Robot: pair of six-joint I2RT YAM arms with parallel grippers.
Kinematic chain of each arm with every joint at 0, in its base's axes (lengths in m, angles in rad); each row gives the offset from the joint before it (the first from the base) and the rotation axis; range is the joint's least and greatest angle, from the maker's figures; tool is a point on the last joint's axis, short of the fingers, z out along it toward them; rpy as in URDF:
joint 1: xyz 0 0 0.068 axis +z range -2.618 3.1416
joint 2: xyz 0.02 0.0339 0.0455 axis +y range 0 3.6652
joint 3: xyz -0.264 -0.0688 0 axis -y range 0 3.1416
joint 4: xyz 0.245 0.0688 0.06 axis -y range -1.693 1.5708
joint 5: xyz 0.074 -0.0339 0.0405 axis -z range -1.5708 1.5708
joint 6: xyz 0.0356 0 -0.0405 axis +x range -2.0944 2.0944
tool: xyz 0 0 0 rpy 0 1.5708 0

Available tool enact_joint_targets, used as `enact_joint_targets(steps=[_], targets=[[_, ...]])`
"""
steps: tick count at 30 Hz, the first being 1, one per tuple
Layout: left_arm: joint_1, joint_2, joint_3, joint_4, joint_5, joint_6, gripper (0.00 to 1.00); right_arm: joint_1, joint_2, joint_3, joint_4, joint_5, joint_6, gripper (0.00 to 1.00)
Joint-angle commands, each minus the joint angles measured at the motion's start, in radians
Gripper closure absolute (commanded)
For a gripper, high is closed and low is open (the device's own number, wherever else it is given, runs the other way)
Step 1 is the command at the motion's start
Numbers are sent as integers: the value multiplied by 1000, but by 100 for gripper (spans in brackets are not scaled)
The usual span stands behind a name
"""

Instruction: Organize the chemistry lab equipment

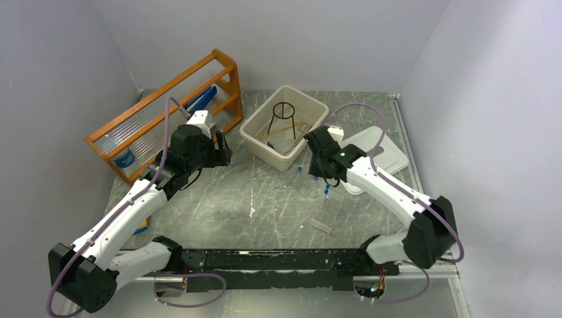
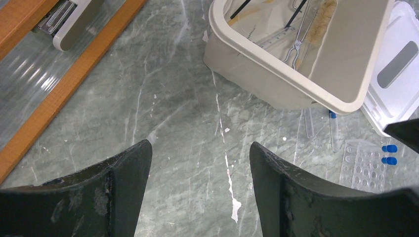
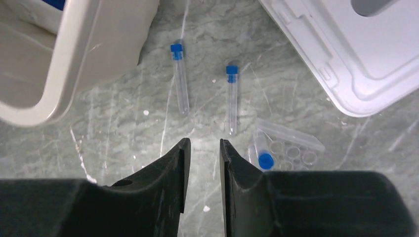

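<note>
The black wire ring tripod (image 1: pixel 283 116) stands inside the beige tub (image 1: pixel 313 107). The left wrist view shows metal tongs (image 2: pixel 297 43) and a bristle brush (image 2: pixel 317 22) in the tub (image 2: pixel 276 64) too. Two blue-capped vials (image 3: pixel 180 74) (image 3: pixel 231 97) lie on the table beside the tub, just ahead of my right gripper (image 3: pixel 203 142), whose jaws are a narrow gap apart and empty. A third vial (image 3: pixel 262 154) lies on a clear well tray (image 3: pixel 296 150). My left gripper (image 2: pixel 200 148) is wide open and empty over bare table, left of the tub.
The orange wooden rack (image 1: pixel 166 106) with clear rods stands at the back left. The white lid (image 1: pixel 388 156) lies right of the tub. A small clear piece (image 1: pixel 321 225) lies near the front middle. A blue item (image 1: pixel 140 230) shows beside the left arm.
</note>
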Motion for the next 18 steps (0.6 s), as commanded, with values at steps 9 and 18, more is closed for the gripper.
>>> enact_joint_targets(steps=[9, 18], targets=[[7, 5, -5, 26, 11, -1, 24, -114, 217, -63, 229, -42, -26, 62], [7, -3, -15, 44, 48, -7, 22, -127, 387, -44, 262, -68, -78, 62]])
